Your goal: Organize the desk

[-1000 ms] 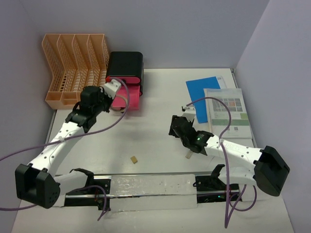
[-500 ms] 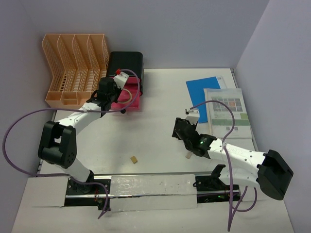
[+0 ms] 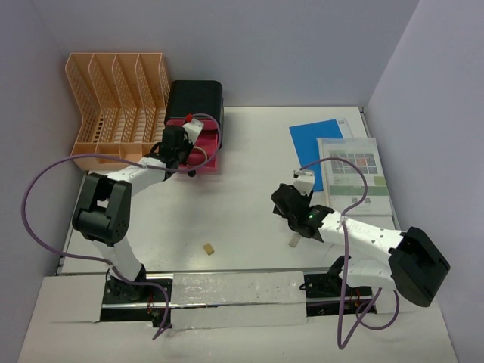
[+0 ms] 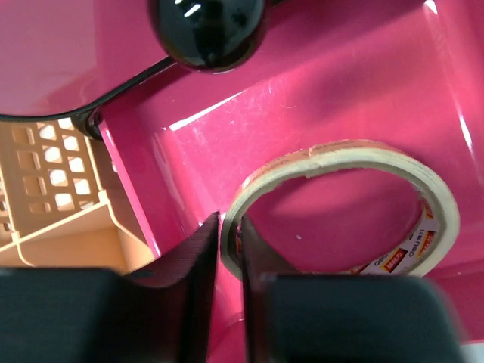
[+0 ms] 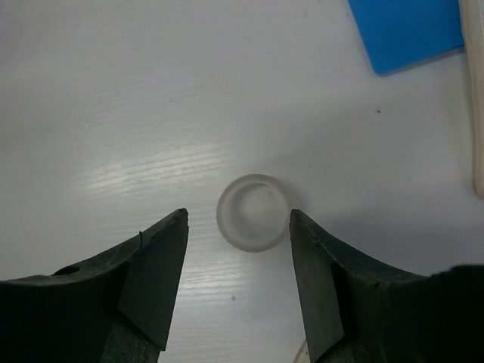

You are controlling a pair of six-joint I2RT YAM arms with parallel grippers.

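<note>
The white worktop [image 3: 242, 204] spreads wide, with both arms bolted at six o'clock. At ten o'clock stands a rack [image 3: 113, 106], with a black box [image 3: 195, 98] beside it and its pink drawer [image 4: 325, 91] pulled out. Over that drawer the left end effector [image 4: 231, 227] is opening at the rim of the tape [image 4: 333, 151]. Toward three o'clock the right end effector [image 5: 238, 215] stands apart, straddling a clear ring [image 5: 253, 243].

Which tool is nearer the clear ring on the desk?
Right. The right tool is open, straddling the clear ring; the left tool is away at the pink drawer, opening at the tape roll.
</note>
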